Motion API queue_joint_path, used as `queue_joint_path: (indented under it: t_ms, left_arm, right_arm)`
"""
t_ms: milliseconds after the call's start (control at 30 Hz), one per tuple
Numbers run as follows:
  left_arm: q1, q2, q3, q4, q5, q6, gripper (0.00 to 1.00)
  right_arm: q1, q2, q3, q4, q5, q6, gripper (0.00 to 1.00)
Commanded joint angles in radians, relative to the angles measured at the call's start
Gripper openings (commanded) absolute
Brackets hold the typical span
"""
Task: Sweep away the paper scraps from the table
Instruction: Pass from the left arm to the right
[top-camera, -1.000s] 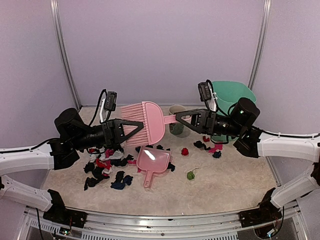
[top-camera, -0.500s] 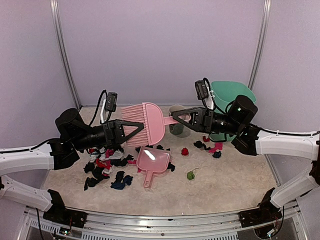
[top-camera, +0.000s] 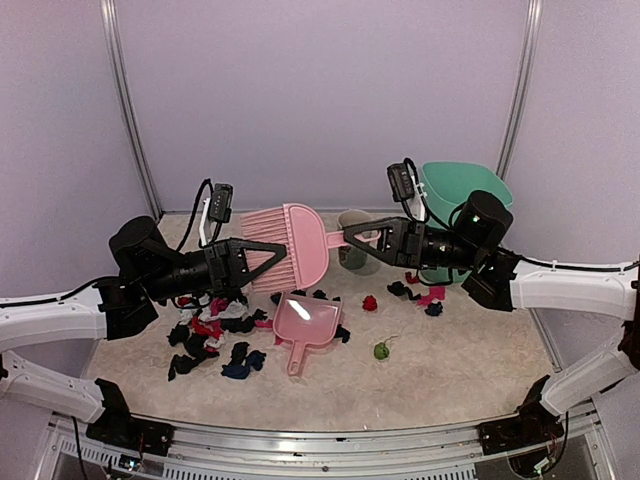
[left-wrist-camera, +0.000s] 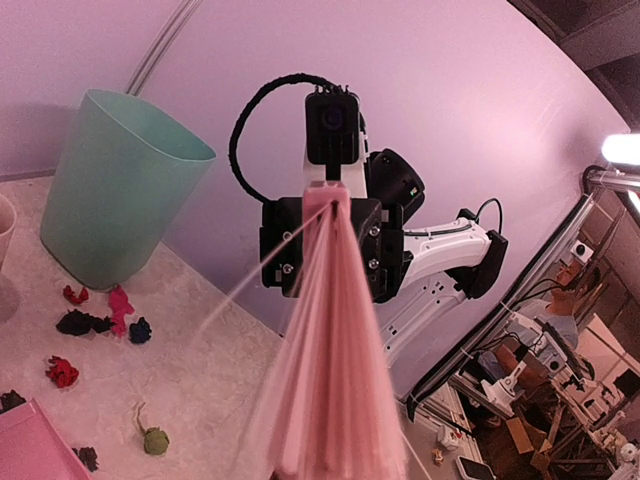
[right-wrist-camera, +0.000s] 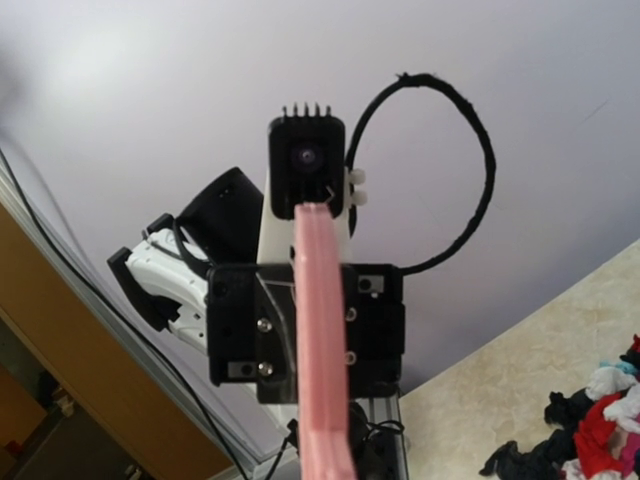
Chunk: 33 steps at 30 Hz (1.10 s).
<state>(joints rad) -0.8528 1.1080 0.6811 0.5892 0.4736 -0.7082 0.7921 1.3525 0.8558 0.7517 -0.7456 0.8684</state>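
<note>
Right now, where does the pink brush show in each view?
Top external: the pink brush at centre, raised above the table.
Left wrist: a pink wedge rising from bottom centre.
Right wrist: an edge-on pink strip, centre to bottom.
Shared landmark: the table, beige in all three.

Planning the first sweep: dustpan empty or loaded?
Empty. In the top view the pink dustpan lies flat on the table with a bare tray; the paper scraps sit around it, none inside.

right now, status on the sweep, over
Left claw shut on pink brush. Right claw around its handle, grip unclear. Paper scraps unswept on table. Pink dustpan lies among them.
</note>
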Motion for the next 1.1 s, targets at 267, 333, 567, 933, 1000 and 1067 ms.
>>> queue_joint_path:
  t_ms: [267, 333, 567, 933, 1000, 1067]
  left_arm:
    - [-0.005, -0.005, 0.019, 0.010, -0.002, 0.022, 0.00]
    - [-0.005, -0.005, 0.020, 0.011, 0.000, 0.024, 0.00]
    - [-0.005, -0.006, 0.021, 0.012, 0.010, 0.031, 0.00]
    - [-0.005, -0.019, 0.018, -0.003, 0.012, 0.046, 0.00]
    - [-0.005, -0.020, 0.018, -0.007, 0.015, 0.048, 0.00]
    - [-0.005, -0.021, 0.021, -0.013, 0.019, 0.050, 0.00]
  right_arm:
    - [0.013, -0.003, 0.009, 0.008, -0.014, -0.007, 0.16]
    - [0.013, -0.001, 0.011, 0.010, -0.016, -0.005, 0.16]
    - [0.012, 0.002, 0.015, -0.001, -0.015, -0.001, 0.17]
    - [0.012, 0.004, 0.012, -0.019, -0.001, 0.005, 0.20]
    - [0.012, 0.003, 0.013, -0.022, -0.002, 0.004, 0.21]
    - [0.012, 0.004, 0.011, -0.028, 0.000, 0.003, 0.22]
